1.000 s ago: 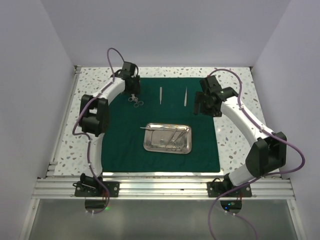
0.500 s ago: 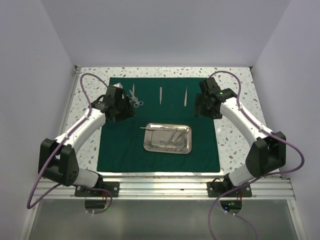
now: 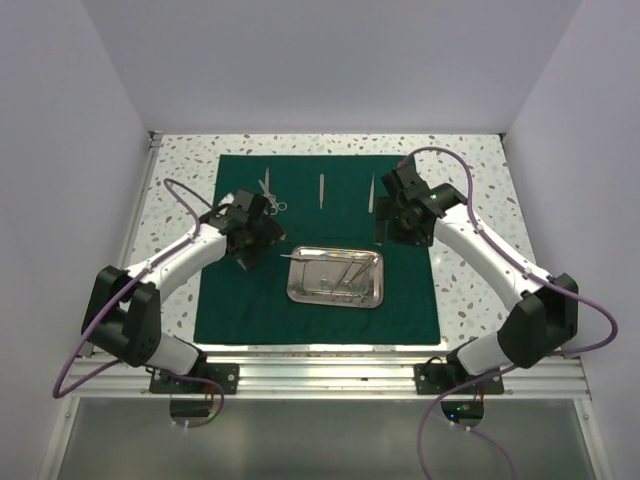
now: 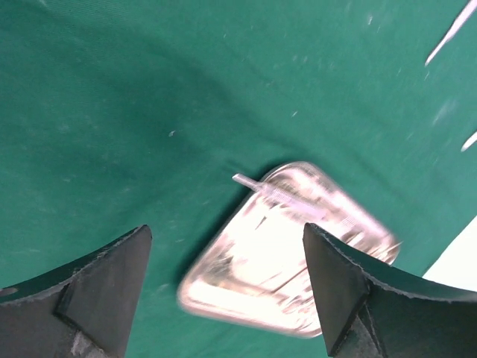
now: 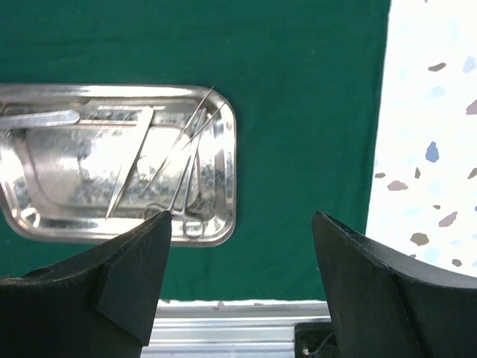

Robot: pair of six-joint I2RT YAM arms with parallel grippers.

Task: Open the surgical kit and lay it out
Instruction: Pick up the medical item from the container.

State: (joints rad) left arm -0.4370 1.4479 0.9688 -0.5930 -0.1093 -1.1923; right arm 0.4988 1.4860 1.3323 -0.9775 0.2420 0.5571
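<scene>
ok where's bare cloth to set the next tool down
Bare drape left of the tray and along the cloth's near edge. Crowded far side: scissors, two tweezers, left pincer and right pincer close by.

The steel tray [image 3: 336, 303] takes up the middle of the green drape [image 3: 225, 300], and an instrument handle [image 3: 291, 256] juts past its far-left corner. The left gripper [image 3: 258, 245] hangs just off that corner and the right gripper [image 3: 385, 222] just off the far-right one, crowding both approaches. Scissors [image 3: 268, 196], tweezers [image 3: 321, 190] and a second pair [image 3: 371, 193] line the drape's far edge. Bare cloth runs along the drape's near edge and near-left corner, and the table [image 3: 470, 250] shows bare along its right edge.
</scene>
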